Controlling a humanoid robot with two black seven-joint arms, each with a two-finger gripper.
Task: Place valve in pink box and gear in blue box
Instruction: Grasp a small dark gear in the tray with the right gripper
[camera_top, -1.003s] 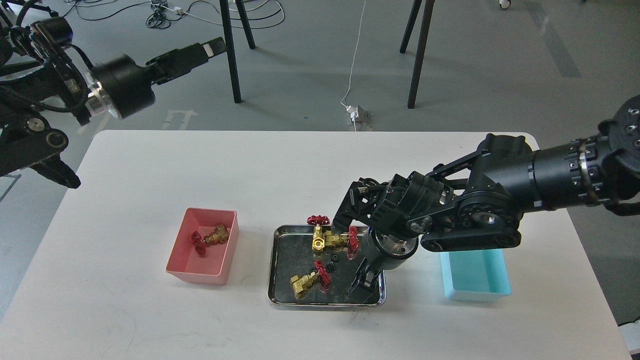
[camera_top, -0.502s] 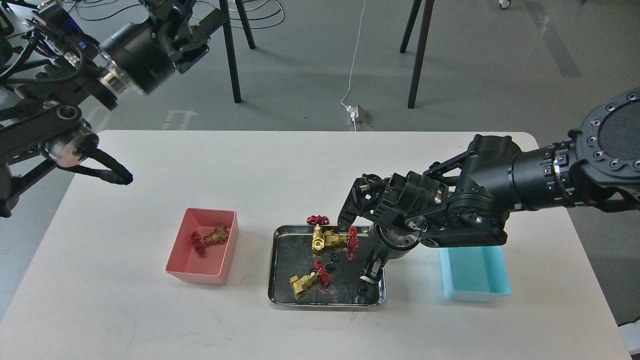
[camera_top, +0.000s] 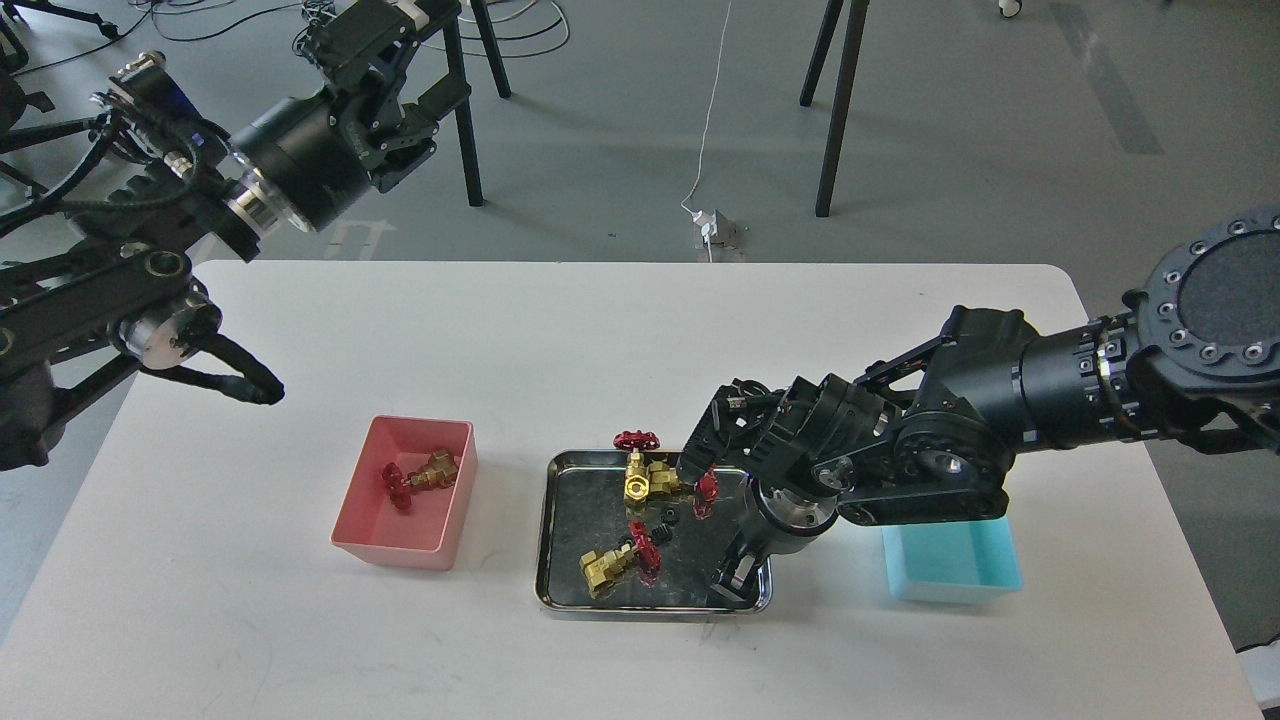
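The right claw (camera_top: 733, 578) is down in the near right corner of the steel tray (camera_top: 548, 530), and it's dark against the dark tray floor, so I can't tell how far apart its fingers stand or whether anything is between them. The bulky wrist hides the tray's right side and the far left part of the blue box (camera_top: 955, 565), which sits just right of the tray. What shows of the blue box looks bare inside.

One valve (camera_top: 420, 478) lies in the pink box (camera_top: 405, 545) on the left, on its side, long axis running left-near to right-far, red handwheel at the left end, brass body to the right. In the tray, a second valve (camera_top: 610, 566) lies at the near left, brass end pointing left and near, handwheel to the right. At the far edge a valve cluster (camera_top: 650, 480) stands with one red handwheel poking up above the rim; a further handwheel is partly cut off by the arm. A gear (camera_top: 664, 514), tiny and black, sits mid-tray, hard to pick out.

The left claw (camera_top: 385, 40) is raised far left above the floor, well off the bench (camera_top: 300, 640), its fingers open with nothing between them. Chair legs and cables lie beyond
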